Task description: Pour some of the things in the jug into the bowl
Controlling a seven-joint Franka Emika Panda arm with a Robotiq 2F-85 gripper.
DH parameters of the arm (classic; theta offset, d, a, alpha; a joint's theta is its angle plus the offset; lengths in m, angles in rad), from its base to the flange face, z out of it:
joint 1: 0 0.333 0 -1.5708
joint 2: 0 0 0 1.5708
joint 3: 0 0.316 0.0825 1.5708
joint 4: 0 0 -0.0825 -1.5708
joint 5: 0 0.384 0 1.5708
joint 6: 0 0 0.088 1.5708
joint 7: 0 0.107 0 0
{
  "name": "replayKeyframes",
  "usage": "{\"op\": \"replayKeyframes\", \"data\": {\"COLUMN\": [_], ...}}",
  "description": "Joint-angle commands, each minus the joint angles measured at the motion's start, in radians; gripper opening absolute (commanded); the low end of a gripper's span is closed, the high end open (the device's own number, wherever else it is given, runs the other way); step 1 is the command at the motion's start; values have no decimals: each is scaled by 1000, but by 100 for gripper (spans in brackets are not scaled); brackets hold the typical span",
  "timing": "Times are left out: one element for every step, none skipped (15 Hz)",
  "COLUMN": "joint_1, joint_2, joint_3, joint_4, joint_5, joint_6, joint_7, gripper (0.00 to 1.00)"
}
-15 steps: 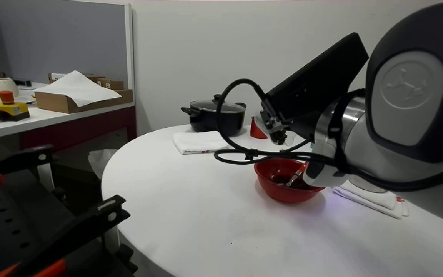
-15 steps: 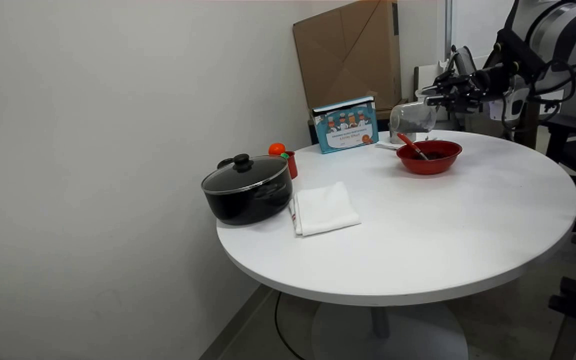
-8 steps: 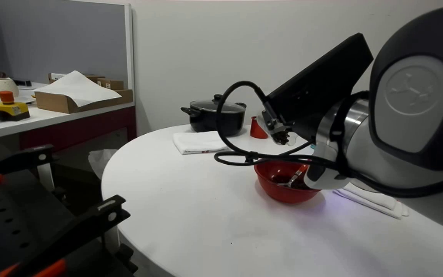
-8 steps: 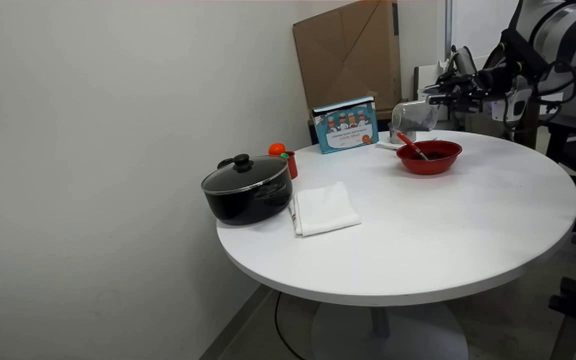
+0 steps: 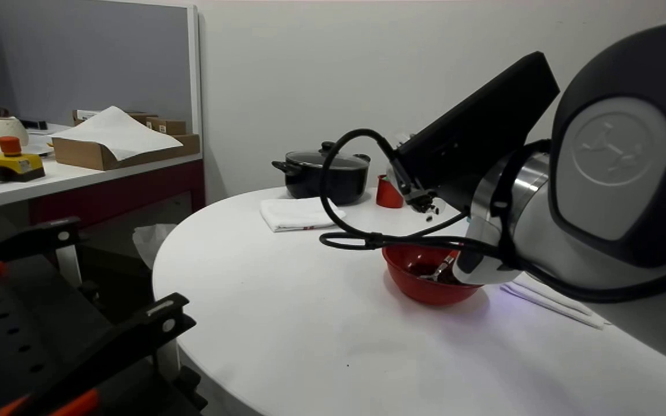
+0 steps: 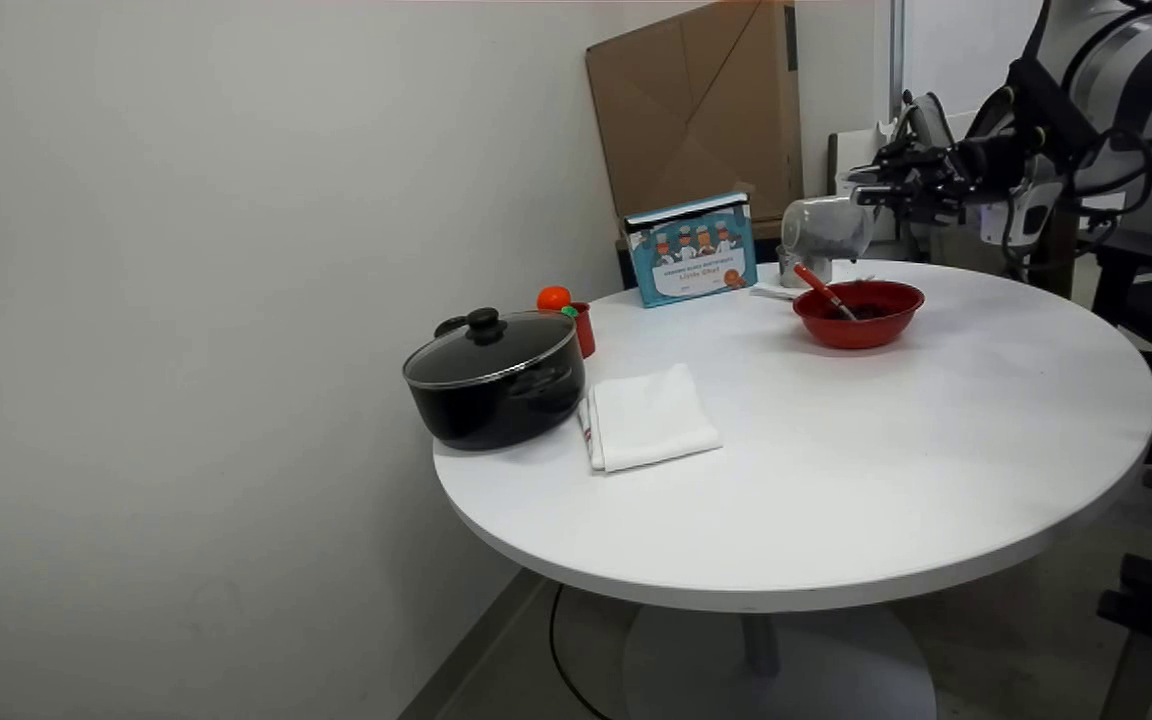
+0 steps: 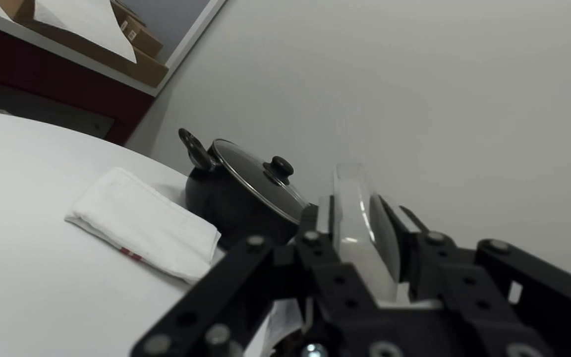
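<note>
My gripper [image 6: 864, 187] is shut on the handle of the see-through jug [image 6: 824, 228]; the handle [image 7: 360, 248] shows between the fingers in the wrist view. The jug is tipped past sideways above the bowl, mouth low. Dark matter [image 5: 424, 203] gathers at its mouth in an exterior view, with a few small pieces in the air just below. The wide red bowl [image 6: 851, 335] stands upright on the table, also seen in an exterior view [image 5: 425, 292], partly behind the arm. It has dark matter inside and a red-handled utensil [image 6: 824, 286] leaning on its rim.
A black lidded pot [image 6: 496, 395] stands by the wall, with a folded white towel [image 6: 651, 420] and a small red cup [image 6: 584, 328] near it. A teal illustrated pouch [image 6: 691, 262] stands at the table's far edge. A metal pot [image 6: 794, 268] is behind the jug.
The jug has tipped further, its base end rising. Small dark pieces now show dropping below its mouth. The arm has shifted slightly; the bowl has not moved.
</note>
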Motion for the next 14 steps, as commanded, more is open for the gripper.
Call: {"op": "replayKeyframes", "data": {"joint_1": [-3, -4, -4, -4, -5, -6, -7, -8, -10, -11, -12, -13, -11, -7], "joint_2": [13, 13, 13, 13, 13, 13, 14, 14, 16, 17, 18, 19, 19, 17], "joint_3": [-7, -8, -9, -10, -10, -11, -11, -11, -11, -12, -12, -12, -14, -18], "joint_4": [4, 3, 2, 1, 0, -1, -2, -2, -2, -2, -2, -2, -1, -2], "joint_5": [31, 36, 39, 42, 44, 47, 49, 52, 55, 57, 58, 60, 59, 54], "joint_6": [-51, -54, -55, -56, -57, -57, -58, -60, -64, -67, -70, -71, -68, -61], "joint_7": [-32, -34, -36, -38, -39, -39, -38, -38, -39, -41, -41, -41, -40, -35], "gripper": [6, 6, 6, 6, 6, 6, 6, 6, 6, 6, 6, 6, 6, 6]}}
